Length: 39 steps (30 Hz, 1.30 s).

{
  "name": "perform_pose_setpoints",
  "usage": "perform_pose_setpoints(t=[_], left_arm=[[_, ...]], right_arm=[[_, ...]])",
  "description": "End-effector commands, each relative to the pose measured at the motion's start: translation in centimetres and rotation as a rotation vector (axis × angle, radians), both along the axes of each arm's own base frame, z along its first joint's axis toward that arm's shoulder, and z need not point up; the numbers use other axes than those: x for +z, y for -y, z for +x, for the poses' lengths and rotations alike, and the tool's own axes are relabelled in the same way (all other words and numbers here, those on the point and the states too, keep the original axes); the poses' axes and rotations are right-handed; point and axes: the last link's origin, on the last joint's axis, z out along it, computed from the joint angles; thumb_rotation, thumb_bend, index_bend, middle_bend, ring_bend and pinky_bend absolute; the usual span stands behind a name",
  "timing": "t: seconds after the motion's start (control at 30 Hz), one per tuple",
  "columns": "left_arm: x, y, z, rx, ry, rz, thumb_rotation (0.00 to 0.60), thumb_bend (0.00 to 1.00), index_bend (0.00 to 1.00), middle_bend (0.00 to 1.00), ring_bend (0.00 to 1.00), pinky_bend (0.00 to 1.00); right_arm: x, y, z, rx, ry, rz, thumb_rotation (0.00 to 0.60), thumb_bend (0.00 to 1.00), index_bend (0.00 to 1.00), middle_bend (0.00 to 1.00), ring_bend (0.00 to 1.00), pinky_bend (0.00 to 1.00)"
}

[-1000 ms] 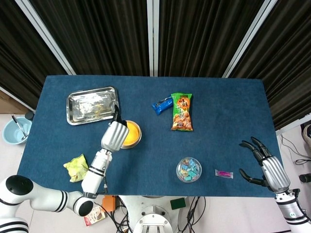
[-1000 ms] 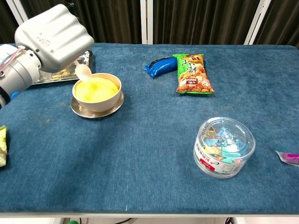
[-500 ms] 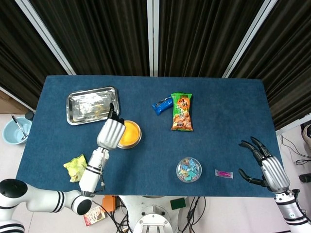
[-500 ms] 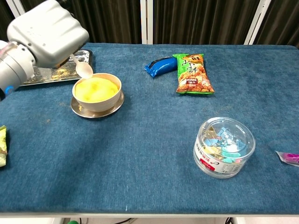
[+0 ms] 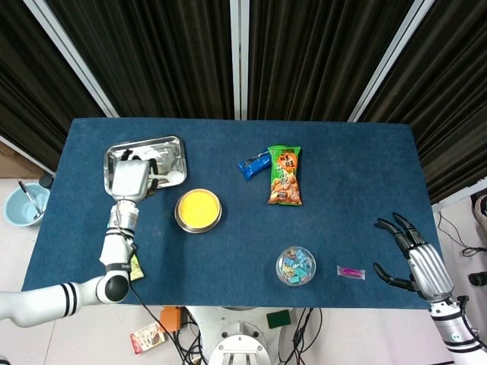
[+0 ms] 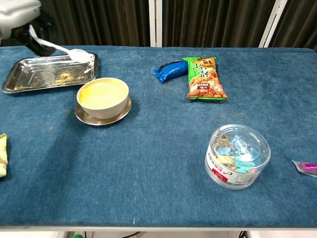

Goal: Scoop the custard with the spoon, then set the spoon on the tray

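My left hand (image 5: 130, 180) hovers over the steel tray (image 5: 171, 147) at the table's back left and holds a white spoon (image 5: 169, 178) whose bowl points right over the tray. In the chest view the same hand (image 6: 17, 11) sits at the top left corner, the spoon (image 6: 62, 49) slanting down toward the tray (image 6: 29, 82). The bowl of yellow custard (image 5: 198, 210) on its saucer stands just right of the tray, also seen as the custard bowl (image 6: 102, 96). My right hand (image 5: 415, 258) hovers open at the table's front right, far from all this.
A green snack bag (image 5: 284, 175) and a blue packet (image 5: 253, 163) lie mid-table. A clear tub of small items (image 5: 295, 265) and a pink wrapper (image 5: 351, 271) sit near the front right. A yellow-green packet (image 5: 135, 266) lies behind my left forearm.
My left hand lifted the spoon out of the custard bowl and carried it left and back, from the bowl's rim to above the tray. The right hand stayed still.
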Motion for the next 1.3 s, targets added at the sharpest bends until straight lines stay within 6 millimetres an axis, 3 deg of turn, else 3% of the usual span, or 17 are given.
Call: perform_pose_setpoints(t=[0.03,0.23,0.5,0.6,0.73,0.83,0.93,1.03,1.17,1.3], left_arm=[[-0.2,-2.9,-4.7,0.133,0.072,0.013,0.6,0.41,0.6,0.56,0.37,0.16],[-1.7,-4.5,-7.6,0.218,0.061,0.004,0.6,0.41,0.6,0.56,0.37,0.16],[-2.8,-5.2,-9.7,0.274,0.032,-0.028,0.6,0.39,0.55,0.51,0.33,0.15],[-2.9,-5.0,-10.3,0.274,0.005,-0.047,0.6,0.36,0.48,0.42,0.26,0.15],[-1.9,-4.3,-10.4,0.251,-0.024,-0.037,0.6,0.31,0.27,0.29,0.18,0.14],[-0.1,-3.1,-10.5,0.219,-0.02,0.004,0.6,0.31,0.24,0.27,0.18,0.14],[2.7,-1.1,-10.6,0.167,-0.042,0.059,0.6,0.3,0.24,0.27,0.18,0.14],[6.2,2.3,-10.4,0.086,-0.059,0.125,0.6,0.29,0.25,0.29,0.18,0.13],[10.2,8.2,-11.0,-0.017,-0.096,0.138,0.6,0.28,0.26,0.29,0.18,0.12],[12.2,13.4,-12.4,-0.017,-0.136,0.135,0.6,0.27,0.27,0.29,0.18,0.11]], right_arm=[[-0.1,0.1,0.2,-0.004,-0.004,0.003,0.6,0.3,0.11,0.2,0.01,0.13],[-0.1,0.3,0.6,-0.017,-0.016,-0.001,0.6,0.3,0.11,0.2,0.01,0.13],[-0.4,0.7,1.3,-0.023,-0.026,0.005,0.6,0.3,0.11,0.2,0.01,0.13],[-0.5,0.7,1.6,-0.018,-0.03,0.006,0.6,0.3,0.11,0.2,0.01,0.13],[-0.4,0.7,1.8,-0.013,-0.039,0.004,0.6,0.3,0.11,0.2,0.01,0.13],[-0.1,0.7,1.8,-0.013,-0.067,0.009,0.6,0.3,0.11,0.2,0.01,0.13],[0.4,0.6,1.5,-0.021,-0.109,0.004,0.6,0.3,0.11,0.2,0.01,0.13],[1.4,0.7,0.9,-0.041,-0.151,-0.031,0.6,0.31,0.11,0.2,0.01,0.13],[2.4,0.9,-0.4,-0.084,-0.197,-0.091,0.6,0.32,0.11,0.19,0.01,0.13],[2.5,0.5,-1.4,-0.105,-0.208,-0.08,0.6,0.32,0.11,0.16,0.01,0.13]])
